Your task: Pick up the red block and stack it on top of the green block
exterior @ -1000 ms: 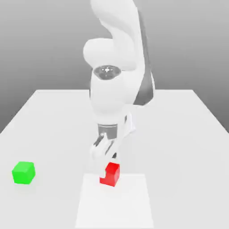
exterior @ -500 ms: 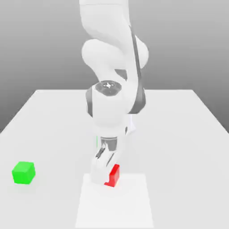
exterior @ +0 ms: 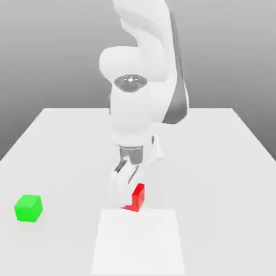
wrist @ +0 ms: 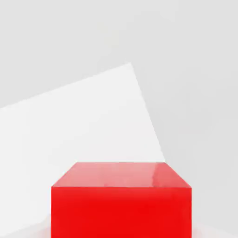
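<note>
Exterior view, gripper: you are seeing the gripper (exterior: 128, 193) closed tight on the red block (exterior: 136, 197); a second ago its fingers were standing apart above the block, and half a second ago they were down around it on the table.
Exterior view, red block: it is now riding higher in the picture than before, its lower edge sitting above the near edge of the pale square patch (exterior: 137, 242) where it was resting earlier; you can read this as the block being lifted clear, though its contact with the surface is hard to judge from this angle.
Exterior view, arm: the white arm (exterior: 140, 81) is rising again after its dip, with the wrist pulling up and back.
Exterior view, green block: the green block (exterior: 28, 208) is sitting untouched on the white table (exterior: 226, 161), well apart from the red one, toward the exterior view's left; it is not moving between frames.
Hand view, red block: the red block (wrist: 121, 200) is sitting close under the camera, square and level, which fits a centred hold; the pale square patch (wrist: 83, 121) is lying beyond it.
Meaning for the task: you are past the grasp, and the lift seems to be under way; the carry across to the green block and the placing on top are, by my judgement, what remains.
</note>
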Motion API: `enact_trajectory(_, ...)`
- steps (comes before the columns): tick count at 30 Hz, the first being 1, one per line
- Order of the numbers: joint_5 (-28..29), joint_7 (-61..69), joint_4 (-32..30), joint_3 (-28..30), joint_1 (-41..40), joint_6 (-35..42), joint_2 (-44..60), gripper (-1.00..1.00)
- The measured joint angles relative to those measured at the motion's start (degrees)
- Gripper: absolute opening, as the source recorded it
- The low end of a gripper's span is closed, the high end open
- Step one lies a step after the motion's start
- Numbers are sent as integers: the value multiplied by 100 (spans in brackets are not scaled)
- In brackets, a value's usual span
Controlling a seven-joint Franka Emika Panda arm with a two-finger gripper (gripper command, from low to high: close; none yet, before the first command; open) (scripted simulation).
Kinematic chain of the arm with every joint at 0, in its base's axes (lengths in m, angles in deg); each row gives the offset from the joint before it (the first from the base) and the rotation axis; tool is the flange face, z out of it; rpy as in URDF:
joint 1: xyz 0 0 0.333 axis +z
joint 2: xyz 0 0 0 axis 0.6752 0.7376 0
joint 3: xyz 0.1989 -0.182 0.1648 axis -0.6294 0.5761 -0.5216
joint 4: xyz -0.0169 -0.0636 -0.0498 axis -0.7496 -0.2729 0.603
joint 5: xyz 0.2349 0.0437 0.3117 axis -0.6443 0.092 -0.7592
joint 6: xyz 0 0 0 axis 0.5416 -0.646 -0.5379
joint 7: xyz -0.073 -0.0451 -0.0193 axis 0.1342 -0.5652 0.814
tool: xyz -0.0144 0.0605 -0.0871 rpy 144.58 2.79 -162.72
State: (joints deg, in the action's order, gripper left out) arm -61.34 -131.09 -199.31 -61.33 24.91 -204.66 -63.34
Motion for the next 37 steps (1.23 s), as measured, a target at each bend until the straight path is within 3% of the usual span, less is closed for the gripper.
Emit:
enact_trajectory(3, -78, 93, -42, 54, 5, 176, -191, -100)
enact_trajectory(13, 631, 1204, 787, 1092, -1285, 742, 100, -100)
enact_trajectory(22, 534, 2734, 1556, 1752, -2457, 1220, 387, -100)
enact_trajectory(25, 601, 2819, 1638, 1669, -2939, 1063, 594, -100)
enact_trajectory(34, 652, 2796, 1685, 1522, -2758, 233, 1490, -100)
enact_trajectory(35, 627, 2813, 1687, 1509, -2768, 169, 1562, 100)
enact_trajectory(37, 627, 2813, 1687, 1509, -2768, 169, 1562, 100)
